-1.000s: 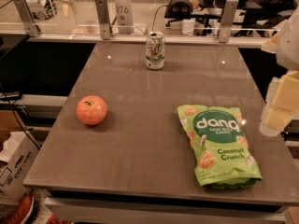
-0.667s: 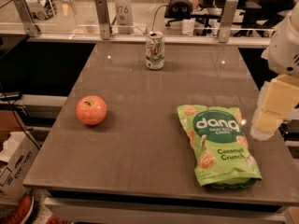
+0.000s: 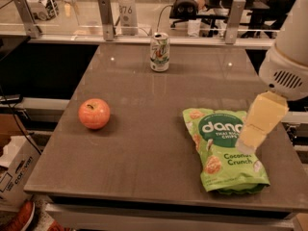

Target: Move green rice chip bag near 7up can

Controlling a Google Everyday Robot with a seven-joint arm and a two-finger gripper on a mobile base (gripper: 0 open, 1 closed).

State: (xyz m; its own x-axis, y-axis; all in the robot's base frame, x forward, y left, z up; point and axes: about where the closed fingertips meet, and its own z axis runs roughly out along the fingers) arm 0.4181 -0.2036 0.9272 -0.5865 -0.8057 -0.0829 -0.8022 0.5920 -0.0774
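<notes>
Step in hand, as judged: approach; the bag is not yet grasped. The green rice chip bag lies flat at the near right of the desk, well apart from the 7up can, which stands upright at the far edge. The hand hangs over the bag's upper right corner, angled down and leftward. Whether it is released or clenched cannot be told. The next move calls for lowering onto the bag and securing the crinkly film.

Green rice chip bag: light green, dark green circle, white lettering. 7up can: silver-white, green markings. Apple: red-orange. Pincer, over bag's right edge: pale yellow.
</notes>
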